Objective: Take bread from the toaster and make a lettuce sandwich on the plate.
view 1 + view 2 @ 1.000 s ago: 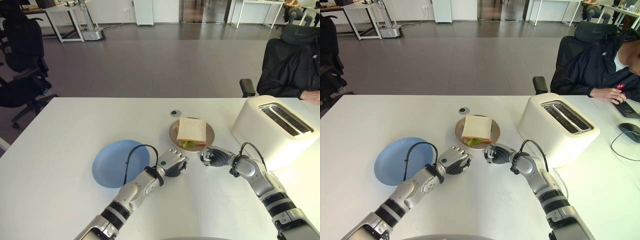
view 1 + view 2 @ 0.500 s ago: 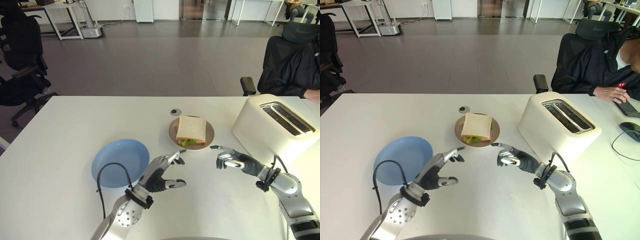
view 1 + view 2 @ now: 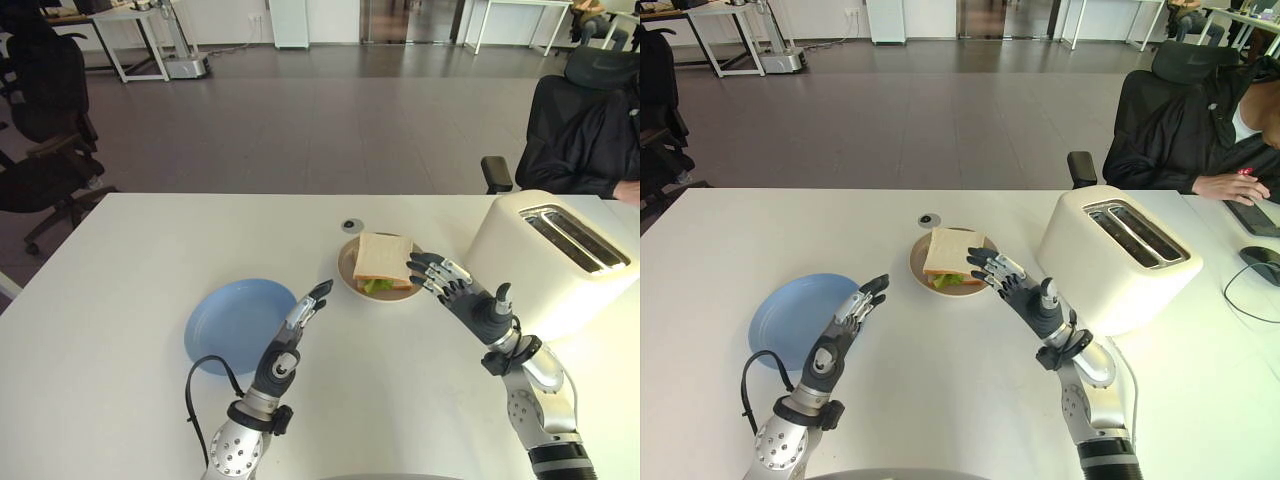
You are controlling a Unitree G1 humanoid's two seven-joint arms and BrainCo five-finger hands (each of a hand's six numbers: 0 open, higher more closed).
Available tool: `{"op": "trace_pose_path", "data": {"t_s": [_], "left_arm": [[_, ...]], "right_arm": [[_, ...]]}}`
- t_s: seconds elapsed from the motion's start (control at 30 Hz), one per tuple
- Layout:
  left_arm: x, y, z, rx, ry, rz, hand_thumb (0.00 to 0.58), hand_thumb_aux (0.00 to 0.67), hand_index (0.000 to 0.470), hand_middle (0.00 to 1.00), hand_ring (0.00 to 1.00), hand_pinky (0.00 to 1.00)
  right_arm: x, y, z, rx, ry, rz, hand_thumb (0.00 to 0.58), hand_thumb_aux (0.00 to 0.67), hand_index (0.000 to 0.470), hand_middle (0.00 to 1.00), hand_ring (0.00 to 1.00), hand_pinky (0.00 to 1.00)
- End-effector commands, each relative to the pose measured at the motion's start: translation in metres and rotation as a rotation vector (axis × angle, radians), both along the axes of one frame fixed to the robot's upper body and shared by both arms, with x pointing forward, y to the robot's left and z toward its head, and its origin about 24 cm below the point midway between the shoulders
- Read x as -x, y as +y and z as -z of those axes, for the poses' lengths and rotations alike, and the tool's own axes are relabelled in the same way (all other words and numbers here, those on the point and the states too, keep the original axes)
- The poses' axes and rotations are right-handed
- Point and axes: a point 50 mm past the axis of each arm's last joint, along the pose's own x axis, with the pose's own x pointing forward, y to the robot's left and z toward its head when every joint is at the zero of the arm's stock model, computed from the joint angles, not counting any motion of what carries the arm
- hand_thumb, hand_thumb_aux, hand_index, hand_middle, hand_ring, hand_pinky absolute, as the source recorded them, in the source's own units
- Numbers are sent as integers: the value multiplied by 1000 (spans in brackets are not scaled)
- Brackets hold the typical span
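Both hands have risen off the table (image 3: 140, 250) and uncurled since a second ago. You now have the left hand (image 3: 288, 340) at lower centre, fingers straight and empty, just right of the blue plate (image 3: 225, 325). Your right hand (image 3: 468, 297) is spread open too, holding nothing, its fingertips near the sandwich (image 3: 382, 260). That sandwich, lettuce (image 3: 377, 287) showing under the top slice, sits on the small brown plate (image 3: 343, 265) at frame centre, with the toaster (image 3: 520, 250) at the right.
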Motion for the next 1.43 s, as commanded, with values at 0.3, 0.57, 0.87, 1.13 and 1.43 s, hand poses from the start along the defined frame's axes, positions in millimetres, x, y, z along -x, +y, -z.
{"op": "trace_pose_path", "data": {"t_s": [0.3, 0.57, 0.87, 1.13, 1.43], "left_arm": [[2, -6, 23, -103, 131, 2, 0, 0, 0, 0, 0, 0], [2, -5, 23, -105, 132, -12, 0, 0, 0, 0, 0, 0], [-3, 8, 34, -147, 213, -94, 0, 0, 0, 0, 0, 0], [-1, 5, 27, -130, 171, -74, 0, 0, 0, 0, 0, 0], [2, 9, -7, 65, -43, -79, 0, 0, 0, 0, 0, 0]], "right_arm": [[-1, -7, -6, -40, -19, 29, 0, 0, 0, 0, 0, 0], [-1, -8, -9, -53, -49, 36, 0, 0, 0, 0, 0, 0], [-2, -9, -9, -47, -63, 38, 0, 0, 0, 0, 0, 0], [-2, -7, -9, -36, -73, 26, 0, 0, 0, 0, 0, 0], [8, -9, -19, -136, -129, -47, 0, 0, 0, 0, 0, 0]]}}
